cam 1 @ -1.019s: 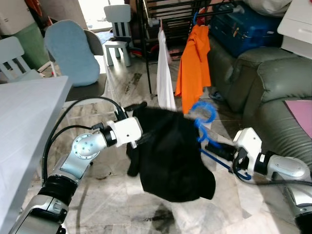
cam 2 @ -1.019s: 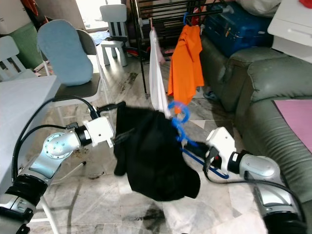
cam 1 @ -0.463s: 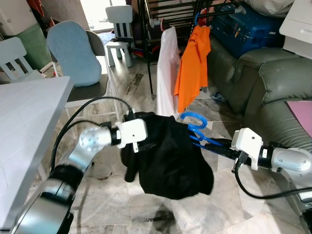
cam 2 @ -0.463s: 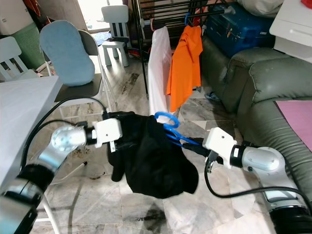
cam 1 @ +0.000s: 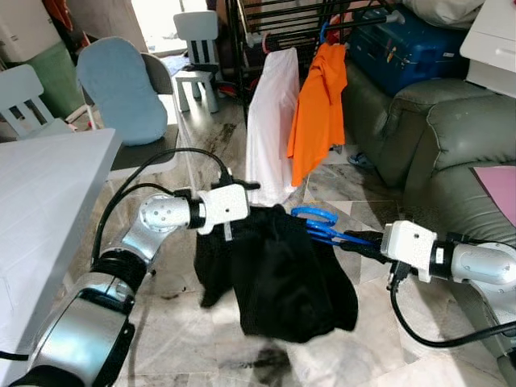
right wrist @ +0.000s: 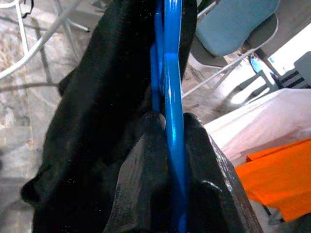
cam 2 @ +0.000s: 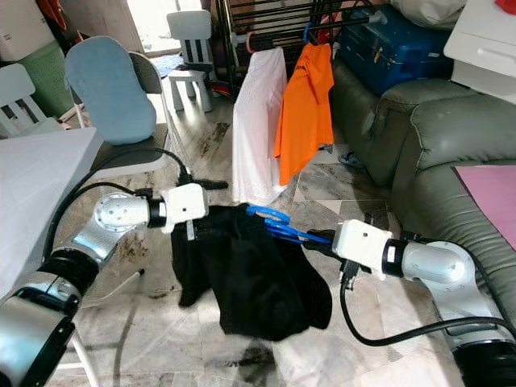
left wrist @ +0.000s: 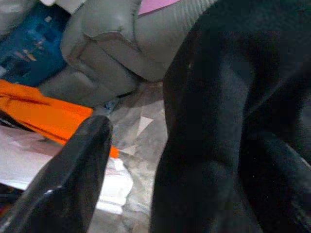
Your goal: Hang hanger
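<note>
my right claw (right wrist: pixel 167 141) is clenched on the thin blue plastic hanger (cam 1: pixel 322 226), held low over the marble floor (cam 1: pixel 387 339), well short of the rack (cam 1: pixel 282 16). my left claw (cam 1: pixel 242 211) sits at the limp black garment (cam 1: pixel 282 274); i cannot tell its grip. risk, in my judgement: the soft cloth slides off the tilted hanger, or the hook misses the rail beside the orange shirt (cam 1: pixel 318 105) and white shirt (cam 1: pixel 270 121).

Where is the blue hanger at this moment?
In the left eye view the blue hanger is low in the middle, pinched in the right gripper, with the black garment draped on it; the left gripper is at the garment's other side.
</note>
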{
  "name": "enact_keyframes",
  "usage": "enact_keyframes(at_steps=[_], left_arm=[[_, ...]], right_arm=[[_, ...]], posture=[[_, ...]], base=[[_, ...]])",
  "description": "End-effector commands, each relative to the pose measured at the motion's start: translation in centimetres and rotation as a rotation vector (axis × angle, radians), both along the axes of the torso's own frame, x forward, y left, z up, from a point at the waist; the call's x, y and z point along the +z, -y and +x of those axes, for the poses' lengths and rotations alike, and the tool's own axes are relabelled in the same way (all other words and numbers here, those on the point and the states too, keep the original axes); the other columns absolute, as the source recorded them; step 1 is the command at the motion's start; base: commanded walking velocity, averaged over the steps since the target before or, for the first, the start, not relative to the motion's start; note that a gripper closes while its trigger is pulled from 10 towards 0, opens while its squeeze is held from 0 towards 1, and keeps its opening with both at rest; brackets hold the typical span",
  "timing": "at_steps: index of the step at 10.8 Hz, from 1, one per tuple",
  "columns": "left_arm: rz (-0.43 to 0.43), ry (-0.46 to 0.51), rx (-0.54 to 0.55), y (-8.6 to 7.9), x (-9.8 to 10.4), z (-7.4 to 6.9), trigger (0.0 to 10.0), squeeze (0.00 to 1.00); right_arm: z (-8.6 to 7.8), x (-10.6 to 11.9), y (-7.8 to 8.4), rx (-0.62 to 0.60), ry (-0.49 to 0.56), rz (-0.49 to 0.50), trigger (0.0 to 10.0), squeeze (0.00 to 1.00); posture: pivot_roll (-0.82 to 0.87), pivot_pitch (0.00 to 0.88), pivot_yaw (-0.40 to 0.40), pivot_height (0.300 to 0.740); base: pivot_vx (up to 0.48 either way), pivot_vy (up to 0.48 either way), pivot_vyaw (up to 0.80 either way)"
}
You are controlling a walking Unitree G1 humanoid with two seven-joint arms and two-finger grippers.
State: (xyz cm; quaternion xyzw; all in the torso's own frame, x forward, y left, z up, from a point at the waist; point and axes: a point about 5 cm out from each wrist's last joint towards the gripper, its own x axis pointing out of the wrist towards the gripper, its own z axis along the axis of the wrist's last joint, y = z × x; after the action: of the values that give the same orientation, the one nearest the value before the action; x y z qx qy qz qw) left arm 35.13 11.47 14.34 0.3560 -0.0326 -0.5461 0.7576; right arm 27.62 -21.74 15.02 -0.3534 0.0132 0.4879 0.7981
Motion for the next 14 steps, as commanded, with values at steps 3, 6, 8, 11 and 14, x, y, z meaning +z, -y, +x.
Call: enact_keyframes(at_steps=[3,6,8,11,14], left_arm=[[0.02,-0.027,-0.026,0.0,0.6,0.4,0.0,0.0],[0.012,-0.037,-0.037,0.1,1.0,0.6,0.0,0.0],[0.015,-0.048,-0.046,0.1,1.0,0.6,0.0,0.0],[0.02,-0.057,-0.053,0.0,1.1,0.7,0.0,0.0],[0.022,-0.055,-0.049,-0.2,1.1,0.7,0.0,0.0]], right_arm=[[0.5,1.2,-0.6,0.022,0.085,0.008,10.0,0.0],[0.4,0.9,-0.6,0.016,0.091,0.003,10.0,0.0],[0.6,0.9,-0.8,0.011,0.107,0.004,10.0,0.0],[0.9,1.0,-1.5,0.015,0.126,0.019,10.0,0.0],[1.3,1.1,-1.8,0.012,0.142,0.025,10.0,0.0]], posture=[[-0.25,0.0,0.126,0.74],[-0.25,0.0,0.13,0.74],[-0.25,0.0,0.132,0.74],[-0.25,0.0,0.131,0.74],[-0.25,0.0,0.132,0.74]], base=[[0.0,0.0,0.0],[0.0,0.0,0.0],[0.0,0.0,0.0],[0.0,0.0,0.0],[0.0,0.0,0.0]])
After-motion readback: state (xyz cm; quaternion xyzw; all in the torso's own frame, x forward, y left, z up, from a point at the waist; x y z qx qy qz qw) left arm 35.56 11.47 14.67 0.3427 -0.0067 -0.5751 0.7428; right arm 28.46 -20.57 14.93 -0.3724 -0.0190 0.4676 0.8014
